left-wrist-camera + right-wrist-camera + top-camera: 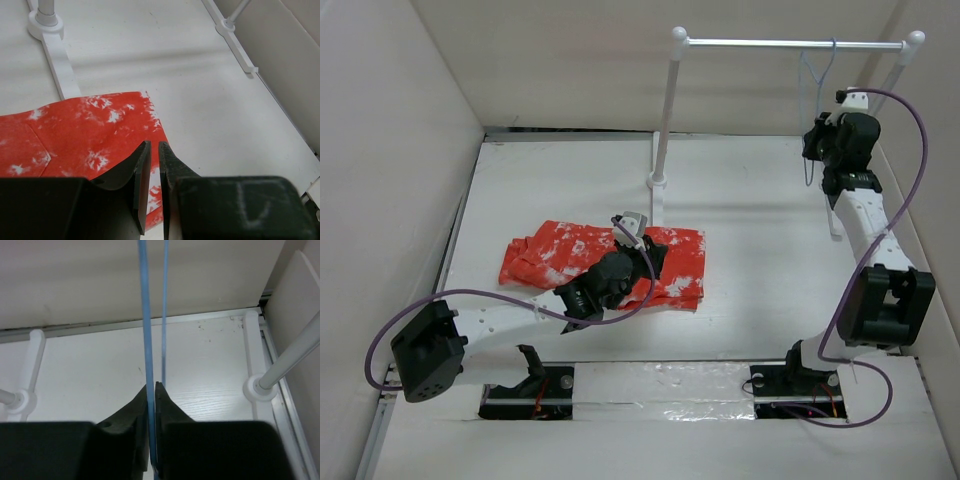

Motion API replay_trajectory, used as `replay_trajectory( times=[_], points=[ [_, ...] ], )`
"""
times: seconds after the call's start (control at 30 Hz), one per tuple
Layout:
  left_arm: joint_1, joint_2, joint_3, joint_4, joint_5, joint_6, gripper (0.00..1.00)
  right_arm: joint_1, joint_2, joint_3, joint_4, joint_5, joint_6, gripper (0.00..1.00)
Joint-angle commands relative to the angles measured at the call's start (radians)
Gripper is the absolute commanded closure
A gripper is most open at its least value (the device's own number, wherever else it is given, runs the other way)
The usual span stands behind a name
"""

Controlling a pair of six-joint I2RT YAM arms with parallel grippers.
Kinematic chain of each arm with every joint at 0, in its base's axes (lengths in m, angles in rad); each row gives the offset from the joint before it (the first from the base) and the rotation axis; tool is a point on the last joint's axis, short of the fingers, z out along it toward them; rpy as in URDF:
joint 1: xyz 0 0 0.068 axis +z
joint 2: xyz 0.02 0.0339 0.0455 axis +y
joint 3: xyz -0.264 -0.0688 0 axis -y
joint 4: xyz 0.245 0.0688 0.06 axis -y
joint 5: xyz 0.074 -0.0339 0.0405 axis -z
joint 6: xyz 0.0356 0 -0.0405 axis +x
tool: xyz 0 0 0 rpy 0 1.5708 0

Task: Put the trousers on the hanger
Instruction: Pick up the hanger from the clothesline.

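The red-orange trousers [550,255] with white speckles lie folded flat on the table, left of centre. My left gripper [652,253] is held well up over their right edge. In the left wrist view its jaws [154,144] stand almost together with a thin slit. The trousers [90,130] show flat beneath them, with no cloth bunched between. The pale blue hanger [817,75] hangs by its hook from the rack's crossbar at the back right. My right gripper [813,150] is raised beside it. In the right wrist view that gripper [151,385] is shut on one wire of the hanger [145,315].
The white-posted rack [665,120] with a metal crossbar [760,43] stands along the back of the table. Its feet [46,20] reach forward onto the table. Beige walls enclose the left, back and right sides. The right post [285,360] stands near the right wall.
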Motion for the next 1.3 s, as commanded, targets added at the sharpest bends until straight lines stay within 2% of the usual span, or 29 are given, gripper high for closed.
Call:
replay_trajectory(
  times=[0.0,0.03,0.17,0.33,0.5,0.6,0.9,1.1,1.27],
  points=[
    [0.005,-0.013,-0.004,0.053,0.010,-0.005,0.90,0.011,-0.057,-0.015,0.076,-0.001,-0.017,0.97],
    [0.005,-0.010,-0.004,0.054,0.012,-0.005,0.90,0.011,-0.061,-0.015,0.076,-0.004,-0.020,1.00],
    [0.005,0.001,0.000,0.054,0.012,-0.007,0.89,0.020,-0.123,-0.036,0.144,-0.030,-0.024,1.00],
    [0.005,0.028,0.019,0.059,0.030,0.003,0.73,0.020,-0.210,-0.054,0.160,-0.031,-0.034,1.00],
    [0.005,0.051,0.056,0.059,0.064,0.004,0.64,0.029,-0.262,-0.099,0.100,-0.021,-0.040,1.00],
    [0.005,0.048,0.097,0.050,0.104,0.010,0.59,0.029,-0.308,-0.186,0.097,-0.018,-0.038,1.00],
    [0.005,0.097,0.229,0.034,0.154,-0.008,0.58,0.095,-0.430,-0.522,0.169,-0.022,-0.014,1.00],
    [-0.005,0.284,0.434,0.020,0.184,0.004,0.56,0.206,-0.485,-0.698,0.200,0.022,0.015,1.00],
    [-0.005,0.523,0.687,-0.056,0.182,0.027,0.53,0.233,-0.505,-0.859,0.293,0.016,0.040,1.00]
  ],
)
